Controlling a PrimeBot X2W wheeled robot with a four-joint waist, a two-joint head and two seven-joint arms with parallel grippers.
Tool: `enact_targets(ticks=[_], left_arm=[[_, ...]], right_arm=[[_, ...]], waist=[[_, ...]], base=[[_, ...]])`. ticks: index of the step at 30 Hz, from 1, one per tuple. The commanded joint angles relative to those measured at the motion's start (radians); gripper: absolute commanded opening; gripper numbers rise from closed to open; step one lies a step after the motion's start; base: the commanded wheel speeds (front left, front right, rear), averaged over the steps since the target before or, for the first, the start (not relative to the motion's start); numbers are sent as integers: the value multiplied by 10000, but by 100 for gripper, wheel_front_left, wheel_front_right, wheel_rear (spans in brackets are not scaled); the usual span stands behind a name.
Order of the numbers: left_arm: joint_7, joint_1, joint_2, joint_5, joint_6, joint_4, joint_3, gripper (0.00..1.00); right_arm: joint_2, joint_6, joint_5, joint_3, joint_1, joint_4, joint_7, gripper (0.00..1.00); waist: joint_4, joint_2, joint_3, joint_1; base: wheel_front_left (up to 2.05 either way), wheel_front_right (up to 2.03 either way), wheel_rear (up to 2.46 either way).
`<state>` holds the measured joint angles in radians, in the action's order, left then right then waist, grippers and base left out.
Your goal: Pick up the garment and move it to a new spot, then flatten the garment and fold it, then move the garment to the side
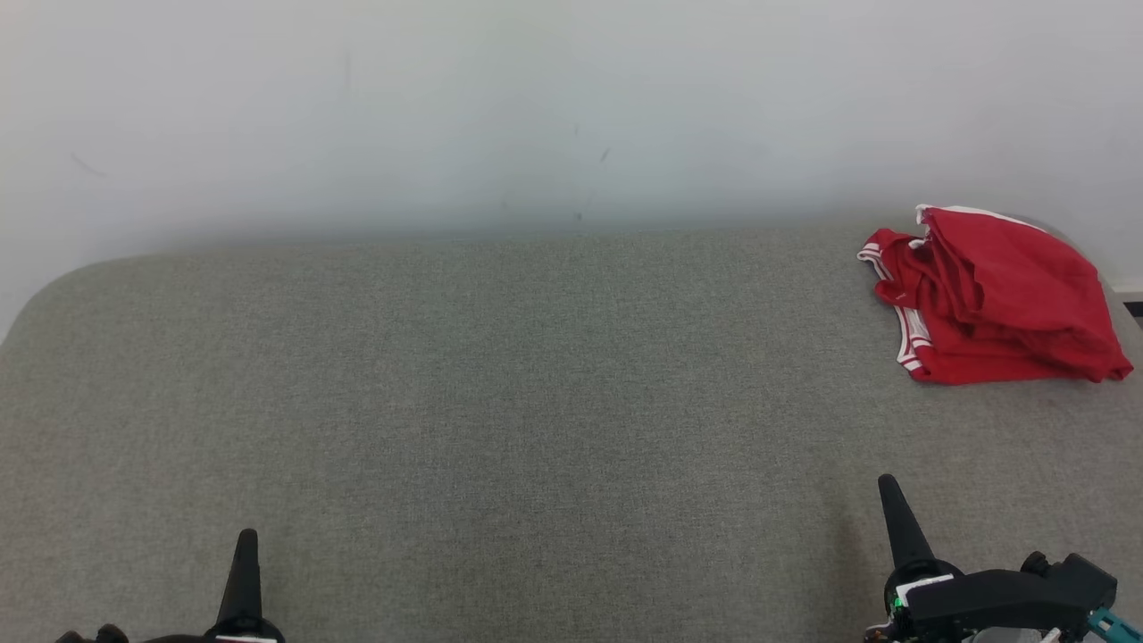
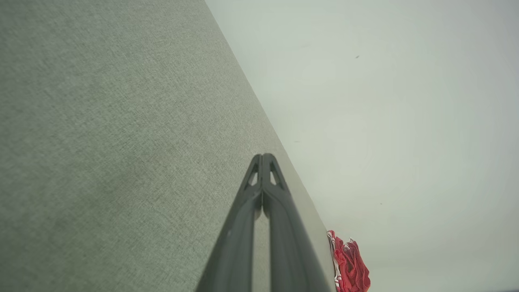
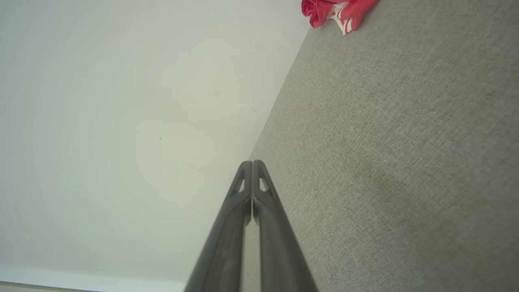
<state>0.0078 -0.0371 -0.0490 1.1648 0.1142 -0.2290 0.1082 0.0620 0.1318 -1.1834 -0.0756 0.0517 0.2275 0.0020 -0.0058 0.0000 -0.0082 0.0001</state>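
a: holding anything?
b: no. left pincer (image 1: 247, 538) and right pincer (image 1: 887, 483) are both clenched, tips pressed together, empty.
a: and the garment (image 1: 991, 295)?
b: red, white trim, loosely folded at the far right of the tabletop (image 1: 536, 402), by the wall (image 1: 536, 107).

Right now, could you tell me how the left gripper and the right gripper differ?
In the head view, the right gripper reaches higher up over the grey surface than the left gripper. The right gripper lies nearer the red garment; the left gripper is far across from it. Both are shut and empty.
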Motion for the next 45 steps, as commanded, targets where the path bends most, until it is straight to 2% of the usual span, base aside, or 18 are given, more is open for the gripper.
enact_targets(ticks=[1,23,45], left_arm=[[63,-201,-24,224,34,47,34,0],[586,-498,-22,2409,106,-65,54,0],[996,-715,-19,4049,189,-152,71,0]], right_arm=[[-34,-11,-236,-38,166,-54,75,0],[-70,-16,-2323,-204,383,59,605,0],[-101,-19,-3887,-334,547,151,1016,0]], waist=[[1,0,3,0],[27,0,52,0],[50,0,97,-1]], base=[[0,0,0],[0,0,0],[0,0,0]])
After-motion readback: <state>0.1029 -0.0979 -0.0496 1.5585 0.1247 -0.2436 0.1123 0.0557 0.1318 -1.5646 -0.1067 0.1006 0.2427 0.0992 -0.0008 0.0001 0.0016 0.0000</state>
